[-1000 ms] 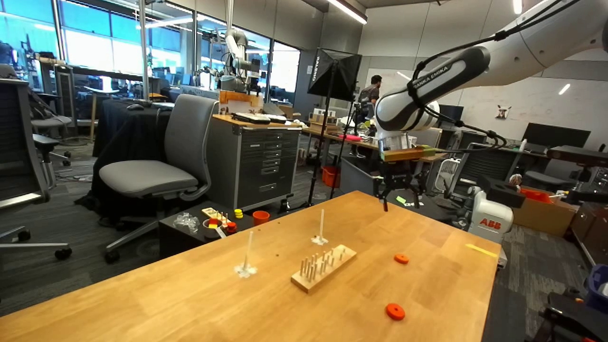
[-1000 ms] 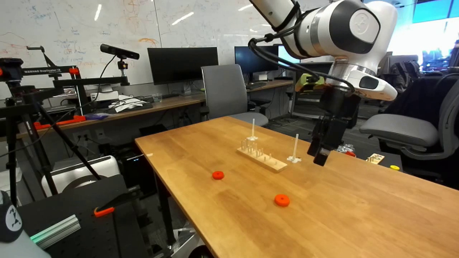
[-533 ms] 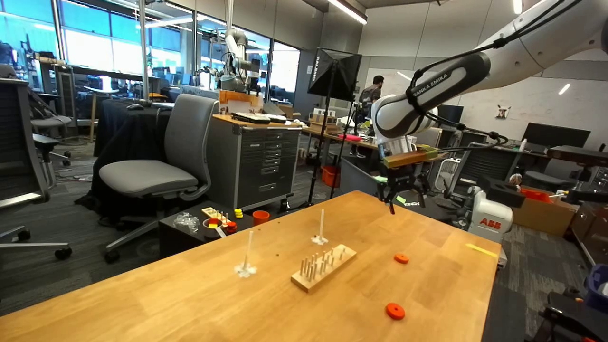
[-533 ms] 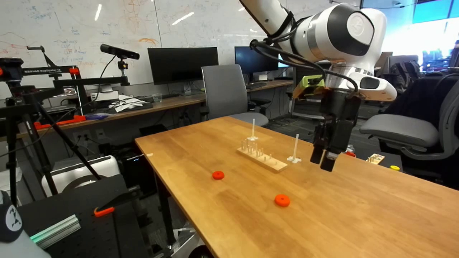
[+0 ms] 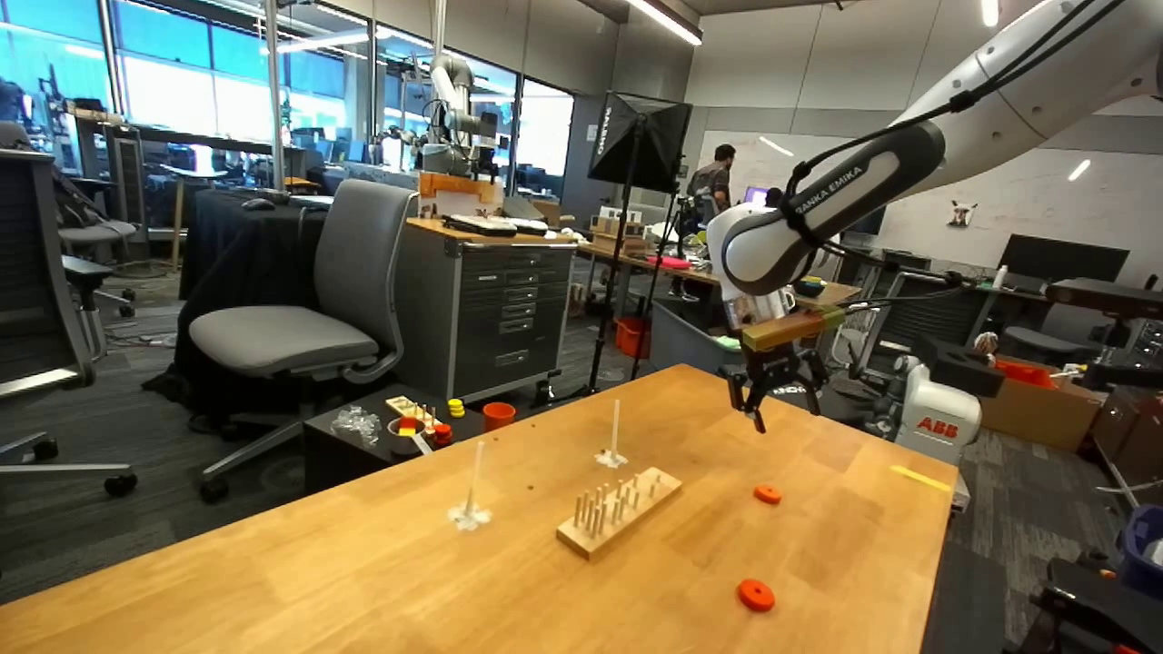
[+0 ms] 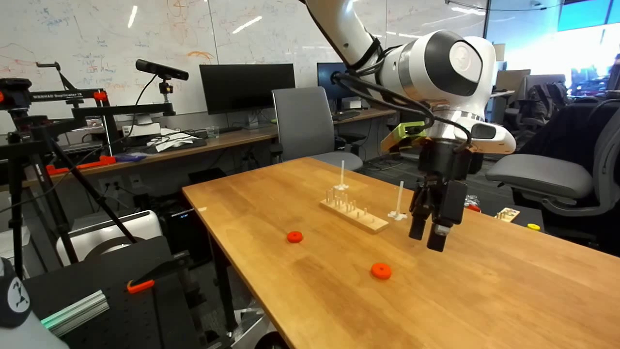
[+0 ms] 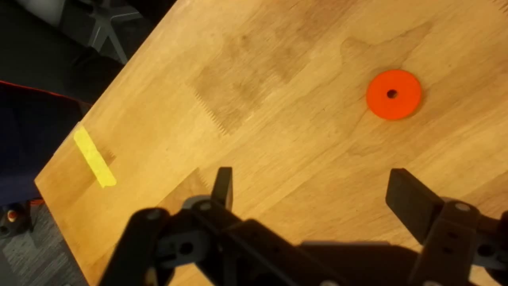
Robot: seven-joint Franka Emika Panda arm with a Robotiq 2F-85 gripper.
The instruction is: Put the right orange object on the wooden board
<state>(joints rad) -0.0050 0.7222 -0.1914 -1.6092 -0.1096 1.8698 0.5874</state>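
Observation:
The right orange object is a flat orange disc with a centre hole, lying on the tabletop. In an exterior view it is the farther of two like discs. The disc in the wrist view, upper right, appears to be this one. The other disc lies farther from my gripper; it also shows in the other view. The wooden board, pale with several upright pegs, lies beside the discs. My gripper is open, empty and well above the table; its fingers are wide apart.
Two thin upright sticks in pale bases stand behind the board. Yellow tape lies near a table corner, left in the wrist view. A low black stand with small objects is beside the table.
My gripper has come down toward the table, hardly moving sideways in either exterior view, nearer the right disc. The discs and board have not moved.

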